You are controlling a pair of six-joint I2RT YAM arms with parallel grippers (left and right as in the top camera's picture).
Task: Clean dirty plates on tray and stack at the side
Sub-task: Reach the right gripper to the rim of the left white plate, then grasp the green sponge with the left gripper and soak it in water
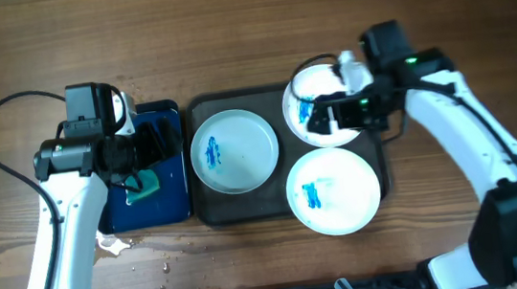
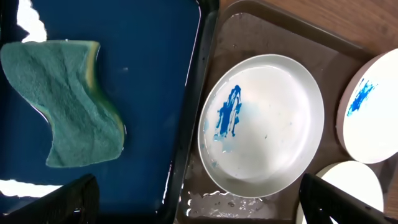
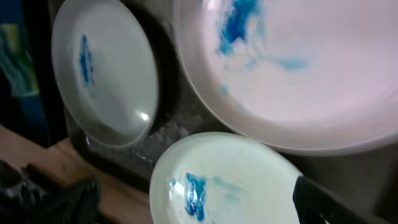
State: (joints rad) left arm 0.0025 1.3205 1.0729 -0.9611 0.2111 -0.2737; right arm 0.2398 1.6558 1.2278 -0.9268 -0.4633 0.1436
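Observation:
Three dirty plates lie on the dark grey tray [image 1: 234, 98]: one at the left [image 1: 233, 150], one at the back right [image 1: 303, 94] and one at the front right [image 1: 333, 191]. Each is white with a blue smear. My left gripper [image 1: 143, 149] hangs open over the small dark blue tray [image 1: 174, 198], beside a green sponge [image 1: 148, 184]. In the left wrist view the left gripper [image 2: 199, 208] straddles the two trays' rims, with the sponge [image 2: 62, 112] and left plate [image 2: 267, 124] ahead. My right gripper [image 1: 330, 118] is open above the back right plate [image 3: 298, 62], empty [image 3: 199, 208].
Water pools on the grey tray [image 2: 249, 202] under the left plate. Spilled drops [image 1: 113, 243] lie on the wooden table in front of the blue tray. Bare wood [image 1: 227, 32] lies behind the trays and to both sides.

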